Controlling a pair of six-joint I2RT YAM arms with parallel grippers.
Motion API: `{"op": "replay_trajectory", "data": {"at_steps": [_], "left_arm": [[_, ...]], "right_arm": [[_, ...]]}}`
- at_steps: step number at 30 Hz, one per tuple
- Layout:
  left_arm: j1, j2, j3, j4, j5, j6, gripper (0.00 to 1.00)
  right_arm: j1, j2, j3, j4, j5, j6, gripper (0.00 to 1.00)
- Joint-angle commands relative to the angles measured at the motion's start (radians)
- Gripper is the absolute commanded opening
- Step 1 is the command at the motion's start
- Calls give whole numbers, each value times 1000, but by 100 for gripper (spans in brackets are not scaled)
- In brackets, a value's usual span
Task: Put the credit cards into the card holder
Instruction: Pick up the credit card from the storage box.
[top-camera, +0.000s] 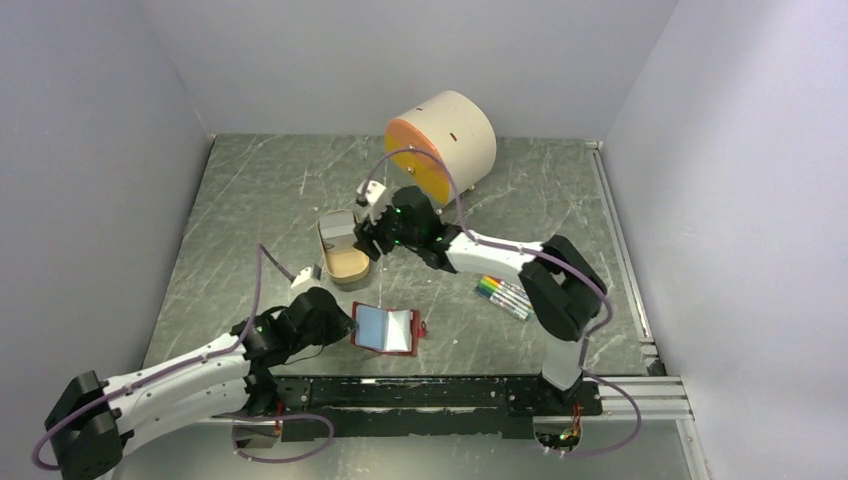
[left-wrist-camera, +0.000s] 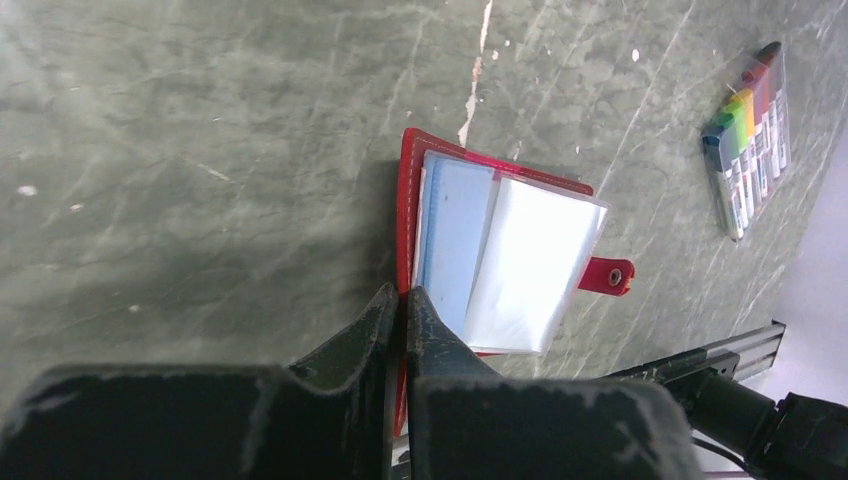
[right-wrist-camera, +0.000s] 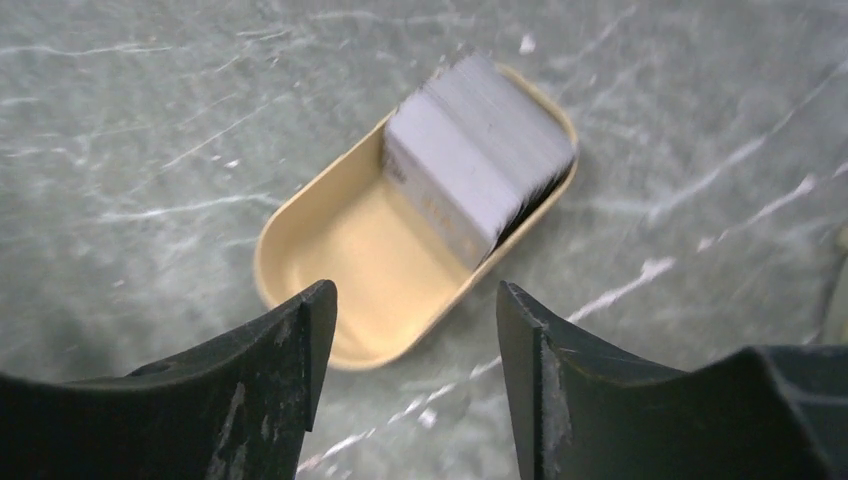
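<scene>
Grey bench (top-camera: 250, 200): one open wallet (left-wrist-camera: 500, 260), one tray (right-wrist-camera: 370, 250) of cards (right-wrist-camera: 480, 140), one pen bundle (top-camera: 503, 296).
Left pincer (left-wrist-camera: 400, 295) clamps wallet; right pincer (right-wrist-camera: 415, 295) gapes above tray.

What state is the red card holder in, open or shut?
Open: the card holder lies spread, its pale pockets showing and snap tab unfastened.

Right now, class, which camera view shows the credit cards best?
The right wrist view: the credit cards sit close up as a grey stack in one end of the tan tray, slightly blurred. The top external view shows them small. The left wrist view shows none.
</scene>
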Motion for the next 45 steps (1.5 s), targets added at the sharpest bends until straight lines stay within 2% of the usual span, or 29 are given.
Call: {"op": "replay_trajectory", "data": {"at_steps": [1, 8, 11, 18, 26, 41, 45], "left_arm": [[-6, -86, 2, -129, -66, -34, 9], [-7, -162, -19, -182, -68, -61, 9], [-6, -172, -22, -199, -70, -75, 9], [-7, -176, -20, -229, -99, -91, 9], [-6, -198, -14, -236, -105, -98, 9], [-6, -220, -25, -239, -99, -102, 9], [-6, -216, -35, -215, -82, -100, 9]], "right_arm": [[11, 116, 142, -46, 25, -256, 65], [16, 207, 188, 18, -19, -435, 68], [23, 249, 229, -13, -46, -530, 72], [43, 310, 274, 1, -16, -651, 75], [59, 347, 279, 50, 52, -732, 74], [71, 418, 362, 4, 81, -796, 69], [77, 422, 361, -9, 62, -811, 72]]}}
